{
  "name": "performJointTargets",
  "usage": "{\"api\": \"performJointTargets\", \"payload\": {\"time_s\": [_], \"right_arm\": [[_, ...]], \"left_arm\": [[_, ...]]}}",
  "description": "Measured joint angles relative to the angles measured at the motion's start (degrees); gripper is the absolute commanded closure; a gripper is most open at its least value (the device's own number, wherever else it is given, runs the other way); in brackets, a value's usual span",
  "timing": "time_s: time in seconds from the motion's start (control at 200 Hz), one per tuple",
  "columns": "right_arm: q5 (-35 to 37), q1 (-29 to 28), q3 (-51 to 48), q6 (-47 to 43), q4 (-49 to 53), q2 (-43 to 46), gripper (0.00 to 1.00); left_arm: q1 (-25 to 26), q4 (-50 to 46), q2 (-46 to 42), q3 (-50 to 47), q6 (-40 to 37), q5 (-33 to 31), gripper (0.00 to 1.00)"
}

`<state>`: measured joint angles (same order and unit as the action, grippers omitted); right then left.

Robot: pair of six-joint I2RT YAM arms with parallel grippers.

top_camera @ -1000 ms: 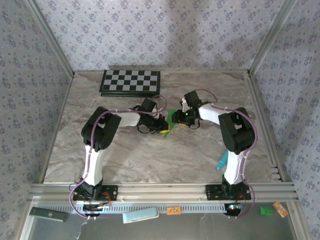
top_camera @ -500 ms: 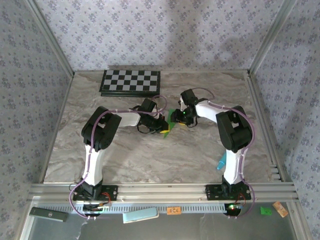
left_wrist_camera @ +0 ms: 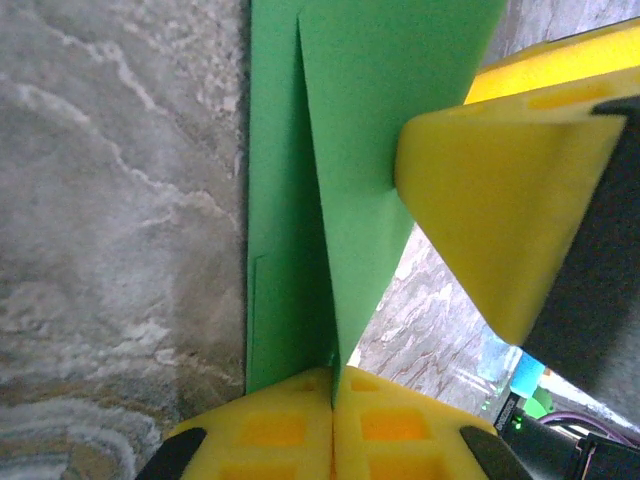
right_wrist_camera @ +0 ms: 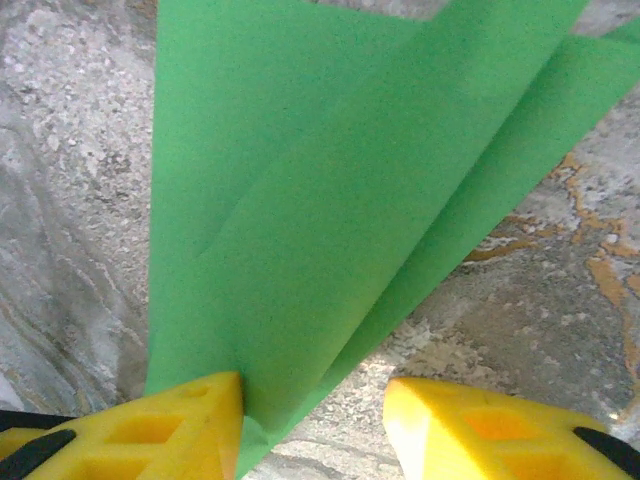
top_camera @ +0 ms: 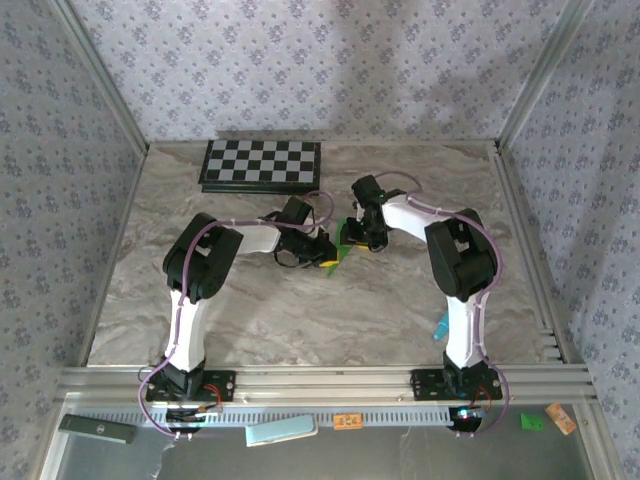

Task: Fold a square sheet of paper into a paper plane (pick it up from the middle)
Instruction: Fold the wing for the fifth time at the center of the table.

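Swung left and farther than a second ago: right arm (top_camera: 410,215). Mid-fold: square sheet of paper (left_wrist_camera: 300,150) creased into layered flaps mid-bench (top_camera: 250,310), no dart yet. Pinched shut on its crease by left fingers (left_wrist_camera: 280,430); right fingers (right_wrist_camera: 190,420) apart, touching it with one pad only.

I am folding the square sheet of paper (top_camera: 344,246), bright green and plain, which is sitting near the middle of the table (top_camera: 250,310). Its layered flaps are loose and uneven, with a gap between them.
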<state>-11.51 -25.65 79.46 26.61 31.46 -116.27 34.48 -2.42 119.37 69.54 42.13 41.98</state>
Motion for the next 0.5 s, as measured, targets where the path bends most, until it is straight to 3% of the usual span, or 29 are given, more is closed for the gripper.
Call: {"api": "performJointTargets", "payload": {"time_s": [0.5], "right_arm": [[1.8, -0.8, 3.6, 0.6, 4.2, -1.9, 0.51]], "left_arm": [[0.0, -2.1, -3.8, -3.0, -0.3, -1.7, 0.78]]}}
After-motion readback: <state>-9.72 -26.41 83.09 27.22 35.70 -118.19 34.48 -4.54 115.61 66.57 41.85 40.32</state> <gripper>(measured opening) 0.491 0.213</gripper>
